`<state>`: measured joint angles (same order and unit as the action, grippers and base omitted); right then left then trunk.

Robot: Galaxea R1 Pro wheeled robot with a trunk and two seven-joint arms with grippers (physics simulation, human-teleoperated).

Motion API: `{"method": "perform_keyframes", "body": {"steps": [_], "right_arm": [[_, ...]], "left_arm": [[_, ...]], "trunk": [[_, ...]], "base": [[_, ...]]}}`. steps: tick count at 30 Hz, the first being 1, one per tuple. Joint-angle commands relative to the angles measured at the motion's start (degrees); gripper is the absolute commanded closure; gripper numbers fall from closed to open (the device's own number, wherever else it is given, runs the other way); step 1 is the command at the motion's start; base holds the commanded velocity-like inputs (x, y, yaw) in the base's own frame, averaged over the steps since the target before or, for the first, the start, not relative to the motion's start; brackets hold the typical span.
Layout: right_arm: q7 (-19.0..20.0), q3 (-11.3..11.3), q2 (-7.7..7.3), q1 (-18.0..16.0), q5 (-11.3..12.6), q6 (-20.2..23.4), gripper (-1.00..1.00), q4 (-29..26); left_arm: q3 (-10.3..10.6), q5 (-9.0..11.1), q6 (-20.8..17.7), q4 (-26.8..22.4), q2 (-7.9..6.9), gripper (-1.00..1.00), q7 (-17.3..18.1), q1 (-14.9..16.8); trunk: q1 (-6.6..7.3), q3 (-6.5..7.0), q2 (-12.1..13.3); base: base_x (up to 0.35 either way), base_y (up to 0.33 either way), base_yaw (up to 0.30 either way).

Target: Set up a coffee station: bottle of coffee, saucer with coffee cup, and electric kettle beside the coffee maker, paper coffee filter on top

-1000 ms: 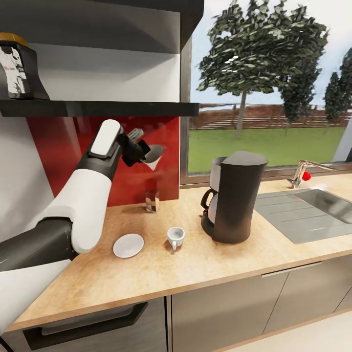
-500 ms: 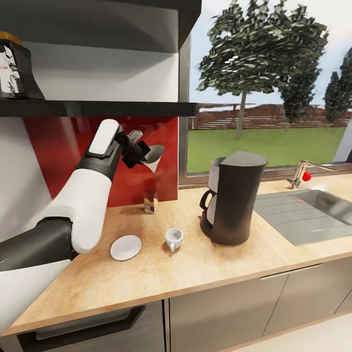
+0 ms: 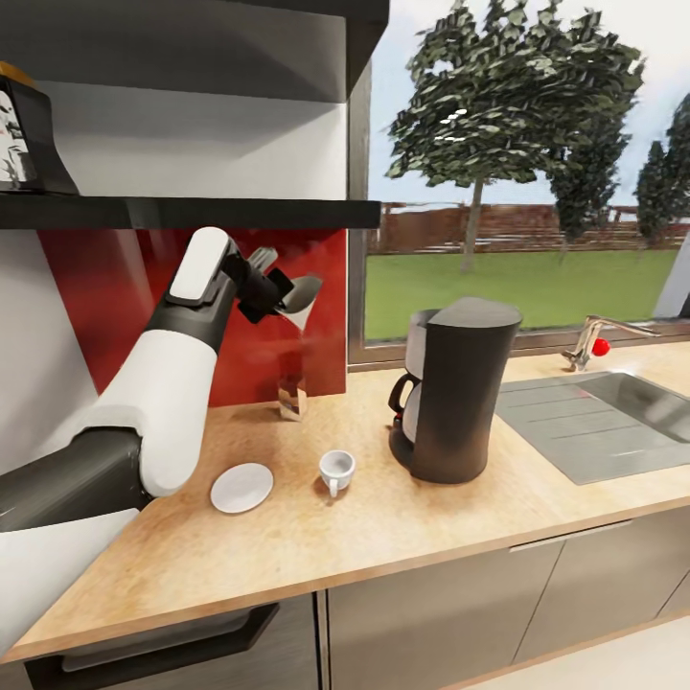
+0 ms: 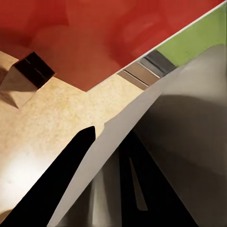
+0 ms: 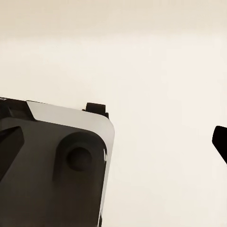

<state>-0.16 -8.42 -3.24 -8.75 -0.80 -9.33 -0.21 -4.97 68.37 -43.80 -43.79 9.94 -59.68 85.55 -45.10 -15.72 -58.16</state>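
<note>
Filter (image 3: 299, 299) tilted, point downward.

Light wood-grain table (image 3: 402, 537) over dark grey cabinets, white saucer (image 3: 241, 487) beside white coffee cup (image 3: 336, 471), tall dark coffee maker (image 3: 458, 401) further right, sunken sink (image 3: 613, 422) at far right, black kitchen shelf (image 3: 192, 212) above carrying the bottle of coffee (image 3: 24, 134)
</note>
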Motion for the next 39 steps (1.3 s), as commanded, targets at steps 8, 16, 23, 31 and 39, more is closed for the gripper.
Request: {"method": "perform_keyframes", "body": {"steps": [8, 16, 23, 31, 39], "right_arm": [[0.0, -0.3, -0.01, 0.0, -0.1, -0.2, -1.0, 0.0], [0.0, -0.2, -0.01, 0.0, -0.1, -0.2, -1.0, 0.0], [0.0, -0.2, -0.01, 0.0, -0.1, -0.2, -1.0, 0.0], [0.0, -0.2, -0.01, 0.0, -0.1, -0.2, -1.0, 0.0], [0.1, -0.5, -0.1, -0.3, -0.1, -0.2, -1.0, 0.0]], "left_arm": [[0.0, 0.3, 0.0, -1.2, 0.06, 1.0, -0.6, 0.1], [-0.1, 0.3, 0.2, -0.6, 0.06, 1.0, -0.5, 0.1], [-0.1, 0.3, 0.2, -0.9, 0.06, 1.0, -0.5, 0.1], [-0.1, 0.3, 0.2, -1.0, 0.06, 1.0, -0.5, 0.1], [0.0, 0.4, 0.2, -1.5, 0.06, 1.0, -0.2, 0.1]], "trunk": [[-0.01, -0.08, 0.0], [-0.01, -0.08, 0.0], [-0.01, -0.08, 0.0], [-0.01, -0.08, 0.0], [-0.01, -0.08, 0.0]], "base": [[0.0, -0.01, 0.0], [0.012, -0.005, 0.0], [0.135, -0.116, 0.0], [0.054, -0.083, 0.0], [0.006, -0.013, 0.0]]}}
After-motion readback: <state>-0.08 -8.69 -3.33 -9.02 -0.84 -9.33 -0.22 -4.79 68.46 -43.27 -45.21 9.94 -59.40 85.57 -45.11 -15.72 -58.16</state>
